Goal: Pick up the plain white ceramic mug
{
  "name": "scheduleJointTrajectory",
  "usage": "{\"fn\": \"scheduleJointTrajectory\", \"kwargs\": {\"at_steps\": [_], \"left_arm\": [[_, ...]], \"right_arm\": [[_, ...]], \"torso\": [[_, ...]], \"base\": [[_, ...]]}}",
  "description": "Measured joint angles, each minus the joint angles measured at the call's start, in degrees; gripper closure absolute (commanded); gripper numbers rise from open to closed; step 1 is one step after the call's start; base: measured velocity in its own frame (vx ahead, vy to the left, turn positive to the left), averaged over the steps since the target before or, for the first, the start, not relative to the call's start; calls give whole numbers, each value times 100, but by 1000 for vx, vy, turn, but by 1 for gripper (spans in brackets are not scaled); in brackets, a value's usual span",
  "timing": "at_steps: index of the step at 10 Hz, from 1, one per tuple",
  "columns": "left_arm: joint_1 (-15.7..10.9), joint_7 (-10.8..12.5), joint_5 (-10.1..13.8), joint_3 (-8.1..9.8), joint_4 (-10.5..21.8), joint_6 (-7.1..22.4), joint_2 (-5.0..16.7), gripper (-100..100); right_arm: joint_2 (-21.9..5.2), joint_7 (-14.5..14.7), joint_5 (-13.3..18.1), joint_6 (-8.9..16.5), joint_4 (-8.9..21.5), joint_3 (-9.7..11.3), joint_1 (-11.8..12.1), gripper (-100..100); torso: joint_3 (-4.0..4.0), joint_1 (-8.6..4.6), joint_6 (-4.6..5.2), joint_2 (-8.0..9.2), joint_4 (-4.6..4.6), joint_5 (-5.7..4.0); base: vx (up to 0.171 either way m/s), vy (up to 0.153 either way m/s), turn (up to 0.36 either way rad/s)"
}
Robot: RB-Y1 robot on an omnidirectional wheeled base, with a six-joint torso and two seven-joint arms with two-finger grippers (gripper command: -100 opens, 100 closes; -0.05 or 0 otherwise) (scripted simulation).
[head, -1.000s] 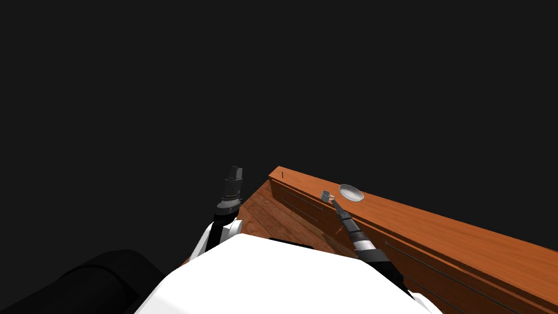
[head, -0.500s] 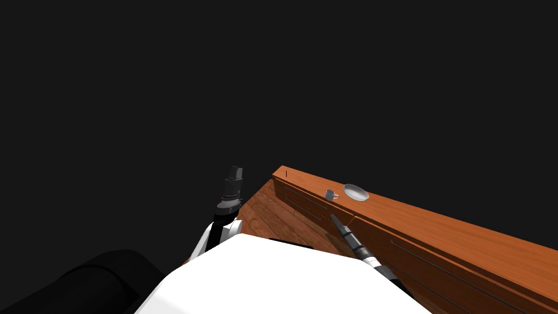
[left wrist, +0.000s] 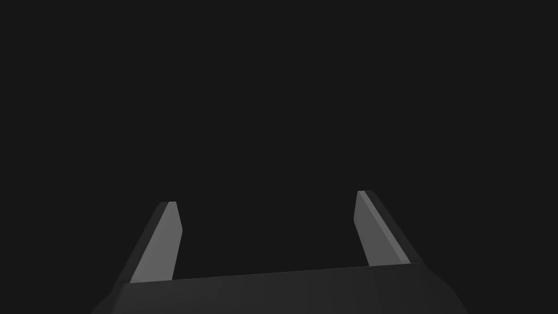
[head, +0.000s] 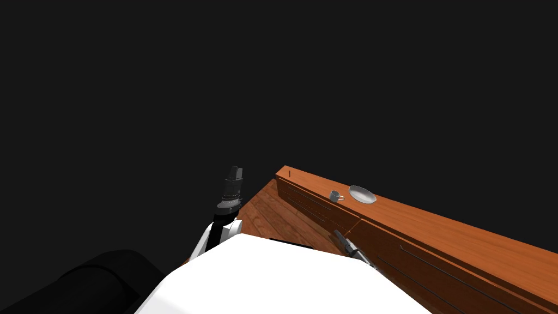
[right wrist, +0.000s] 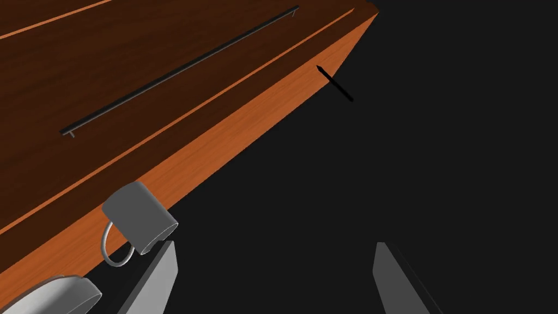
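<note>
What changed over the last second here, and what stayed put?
The right gripper, open and empty, has drawn back from the mug toward the body, ending below the wooden cabinet top. The whole view slid slightly, so my camera moved too. The mug stayed on the top beside the bowl. The left gripper stayed raised and open.

Dish (head: 362, 194) crowds mug (head: 336, 195) on wooden sideboard (head: 436, 229)
It sits just beside the mug's handle; the mug's other side lies open, a thin black rod (head: 289, 173) well apart.

A grey dish (head: 362, 194) rests on a wooden sideboard (head: 447, 235).
</note>
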Motion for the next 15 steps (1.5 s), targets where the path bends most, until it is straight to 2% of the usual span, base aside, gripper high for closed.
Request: {"fn": "scheduleJointTrajectory", "kwargs": {"at_steps": [1, 3, 4, 6, 8, 10, 11, 12, 15], "left_arm": [[0, 0, 0, 0, 0, 0, 0, 0], [0, 0, 0, 0, 0, 0, 0, 0], [0, 0, 0, 0, 0, 0, 0, 0], [0, 0, 0, 0, 0, 0, 0, 0], [0, 0, 0, 0, 0, 0, 0, 0], [0, 0, 0, 0, 0, 0, 0, 0], [1, 0, 0, 0, 0, 0, 0, 0], [1, 0, 0, 1, 0, 0, 0, 0], [1, 0, 0, 0, 0, 0, 0, 0]], "right_arm": [[-151, 44, 55, 2, 146, 106, -3, -100], [-222, 108, 104, -36, 423, 187, -7, -100], [-379, 128, 143, -81, 618, 270, -18, -100], [-608, 197, 227, -60, 779, 415, 55, -100], [-719, 230, 258, -159, 1111, 482, 18, -100], [-987, 305, 381, -300, 1669, 728, -92, -100], [-1157, 313, 403, -249, 1700, 772, -6, -100], [-1179, 330, 416, -270, 1851, 790, -15, -100], [-1522, 417, 536, -348, 2277, 1012, -11, -100]], "torso": [[-1, 4, -2, -2, 0, 1], [-1, -6, 0, -1, 0, -1], [-2, -3, -3, -4, -1, -1], [-5, 1, -3, -9, -1, 0], [-4, -8, 1, -7, -1, -2], [-14, 5, -5, -26, -4, 1], [-14, 0, 1, -24, -6, 2], [-8, -9, 1, -14, -3, -2], [-16, -7, -3, -30, -5, -1]], "base": [[0, 53, 69], [2, 31, 58], [10, 37, 79], [20, 46, 114], [19, 29, 64], [65, 59, 177], [24, 9, -29], [41, 24, 156], [67, 22, 129]]}}
